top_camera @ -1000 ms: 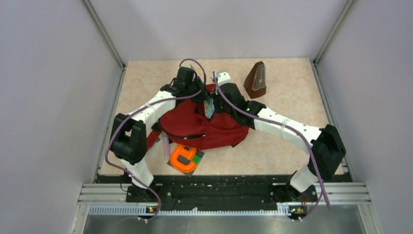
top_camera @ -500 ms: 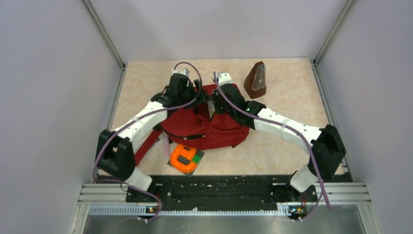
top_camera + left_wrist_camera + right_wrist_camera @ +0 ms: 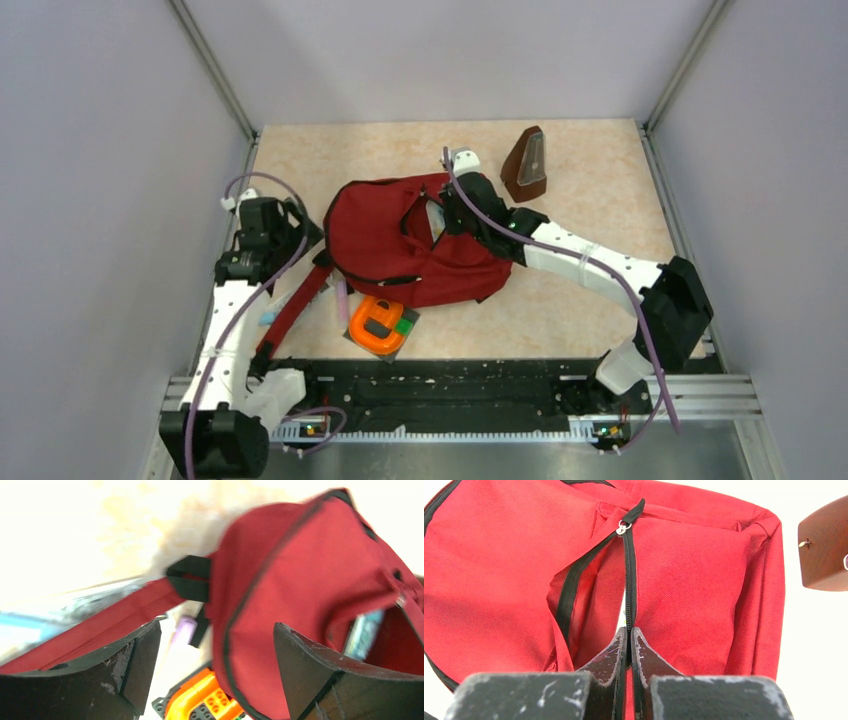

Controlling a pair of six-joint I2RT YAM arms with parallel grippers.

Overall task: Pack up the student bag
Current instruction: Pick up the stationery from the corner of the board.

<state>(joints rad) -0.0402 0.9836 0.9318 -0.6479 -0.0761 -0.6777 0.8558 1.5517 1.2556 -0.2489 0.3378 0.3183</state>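
Bag (image 3: pixel 385 240) seemingly part-packed: right fingers (image 3: pixel 620 647) pinch its zip edge; left fingers (image 3: pixel 135 665) spread, empty; toy (image 3: pixel 375 322) near them, metronome (image 3: pixel 526 165) near the right, outside.

You're looking at a small brown pyramid-shaped metronome (image 3: pixel 526 165) standing upright toward the far right of the beige table (image 3: pixel 600 290). Near the front edge, an orange plastic toy (image 3: pixel 375 322) is lying on a dark flat piece (image 3: pixel 358 343), with a green bit (image 3: pixel 402 325) showing at its right. A slim purple item (image 3: pixel 342 298) is lying just beside it on the left.
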